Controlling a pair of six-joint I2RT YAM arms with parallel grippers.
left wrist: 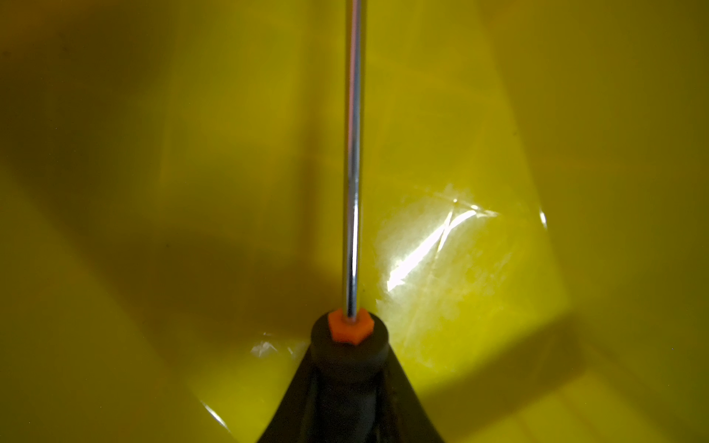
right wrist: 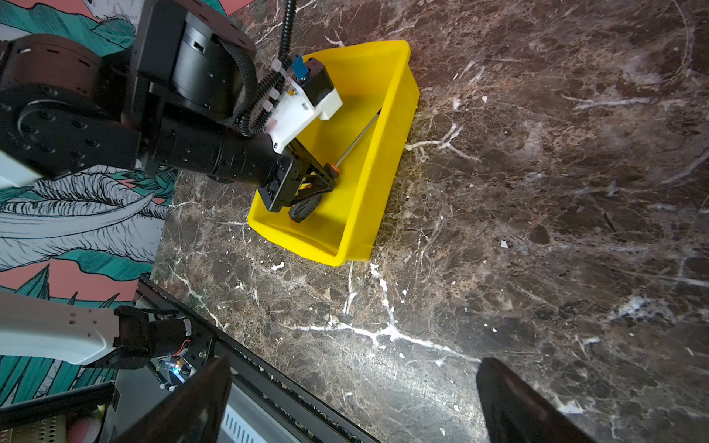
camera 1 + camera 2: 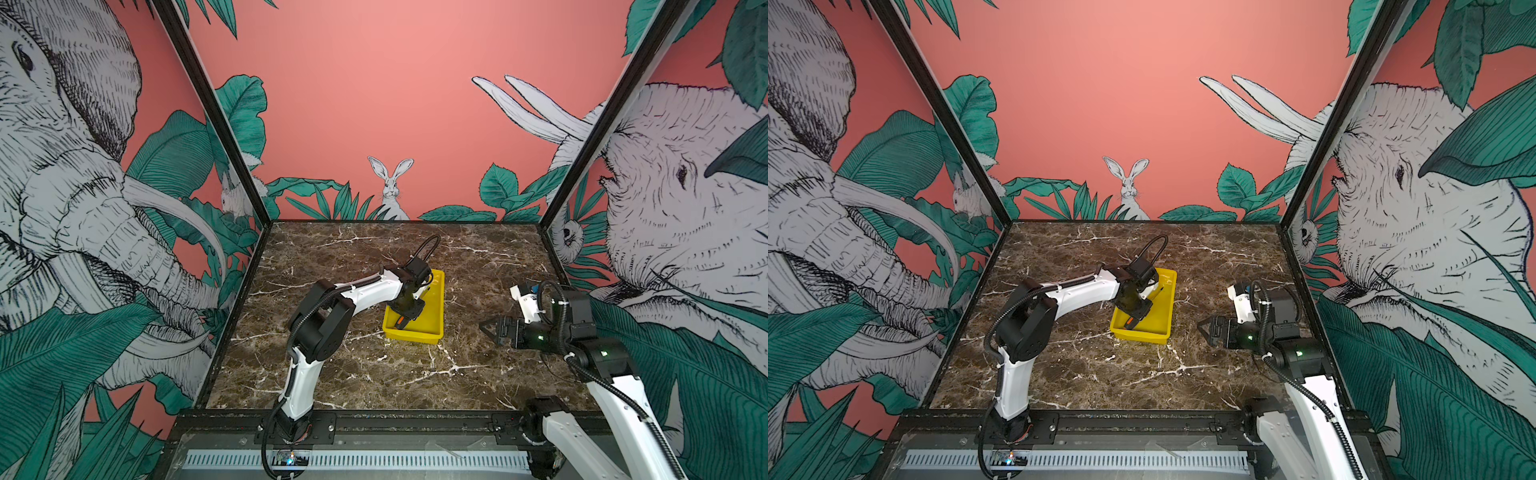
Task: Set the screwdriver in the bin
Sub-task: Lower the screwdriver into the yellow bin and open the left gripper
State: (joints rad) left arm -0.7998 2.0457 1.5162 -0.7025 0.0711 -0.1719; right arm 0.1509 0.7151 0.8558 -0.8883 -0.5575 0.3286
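Nearest, along the near edge: black mounting rail [image 3: 415,424] carrying both arm bases. Beyond it, dark marbled worktop [image 3: 374,374].

Bin [image 3: 411,334]: yellow, glossy, low-walled. Sits about mid-worktop, a little right of centre, long sides running near to far. Both top views agree.

Left gripper [image 3: 409,316]: reaches in from the left and dips inside the bin at its near end. Jaws drawn narrow, closed on either side of the screwdriver [image 2: 356,142] handle just behind the orange collar. In the left wrist view the black fingers [image 1: 406,402] flank the handle closely, no gap visible.

Screwdriver position: wholly within the bin's walls. Handle toward the near-left corner, thin shaft [image 1: 353,153] angled away to the far right, tip up by the right-hand long wall. Whether the handle's butt rests on the bin floor cannot be told; it is low and close to it.

Right gripper [image 3: 492,328]: hangs over bare worktop well apart to the right of the bin, pointing left toward it. Right wrist view shows its two fingers [image 2: 184,402] spread wide, nothing between them.
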